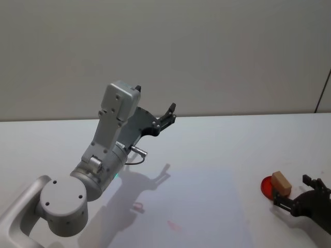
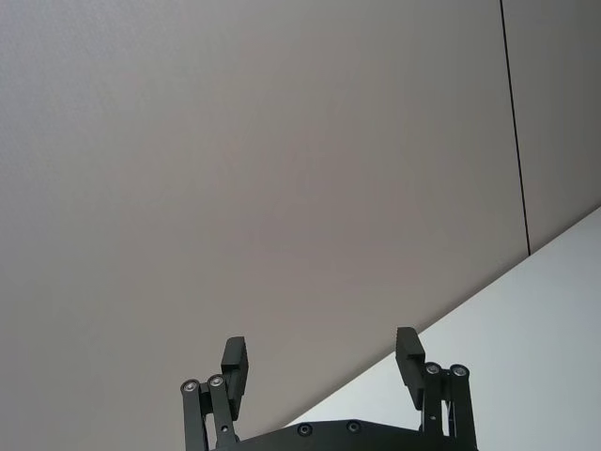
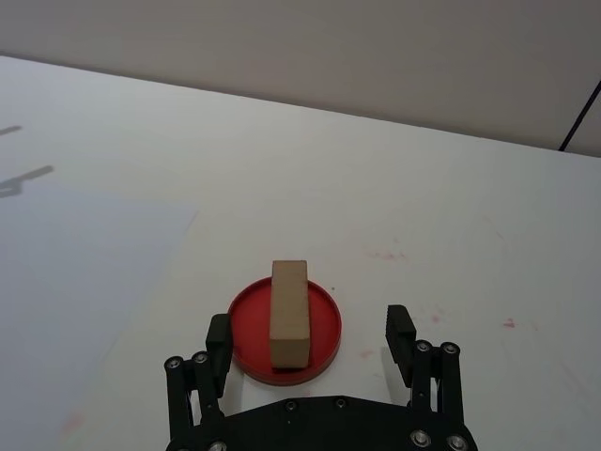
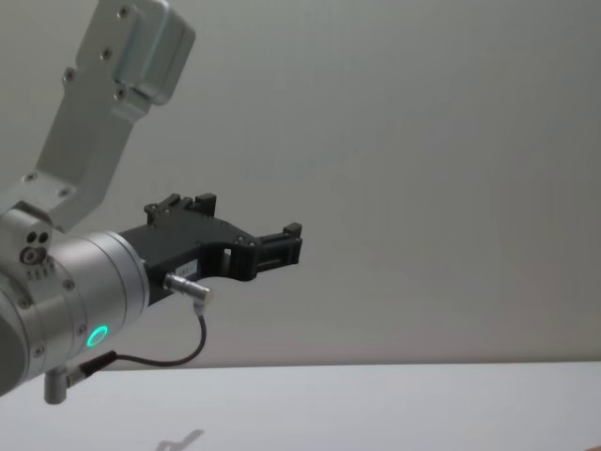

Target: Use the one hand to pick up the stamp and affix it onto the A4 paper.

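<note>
Both spread open, right hand [image 3: 309, 331] low just beside stamp [image 3: 289, 315] on red dish [image 3: 325, 324], left hand [image 2: 324, 362] raised high

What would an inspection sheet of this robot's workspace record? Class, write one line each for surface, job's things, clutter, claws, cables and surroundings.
Surface: white table, with faint red smudges.
Job's things: wooden stamp rests on a red round dish; A4 paper lies flat to the dish's left.
Clutter: nothing seen.
Claws: right claw is open and low, with a finger on either side of the dish, not touching the stamp. Left claw is open, raised in the air and aimed at the wall.
Cables: thin black cable loops at the left wrist.
Surroundings: plain grey wall.
</note>
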You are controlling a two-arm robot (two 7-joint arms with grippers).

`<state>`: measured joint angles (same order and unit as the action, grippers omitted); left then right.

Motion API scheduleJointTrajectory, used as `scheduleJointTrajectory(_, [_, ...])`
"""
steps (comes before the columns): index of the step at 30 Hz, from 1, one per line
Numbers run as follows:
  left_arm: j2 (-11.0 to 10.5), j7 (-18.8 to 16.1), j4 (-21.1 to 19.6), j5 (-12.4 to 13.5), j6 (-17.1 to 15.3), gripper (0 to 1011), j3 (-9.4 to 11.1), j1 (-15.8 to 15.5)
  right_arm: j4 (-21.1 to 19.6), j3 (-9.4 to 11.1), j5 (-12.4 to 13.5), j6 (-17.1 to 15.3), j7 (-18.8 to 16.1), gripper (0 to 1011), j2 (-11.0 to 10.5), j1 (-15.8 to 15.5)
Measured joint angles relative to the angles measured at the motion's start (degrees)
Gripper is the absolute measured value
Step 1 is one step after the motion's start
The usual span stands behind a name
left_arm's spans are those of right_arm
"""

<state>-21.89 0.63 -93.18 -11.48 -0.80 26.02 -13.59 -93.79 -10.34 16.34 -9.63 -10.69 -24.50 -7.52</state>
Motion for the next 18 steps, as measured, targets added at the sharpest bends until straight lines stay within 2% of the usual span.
scheduleJointTrajectory(8, [0.00,0.00,0.00,0.00,0.00,1001,0.00,0.00,0.36,0.13,2.29,1.09,0.29,1001,0.68,0.00])
scheduleJointTrajectory(18, [0.00,0.00,0.00,0.00,0.00,1001,0.00,0.00,0.77,0.00,2.94,1.49,0.69,1001,1.29,0.09])
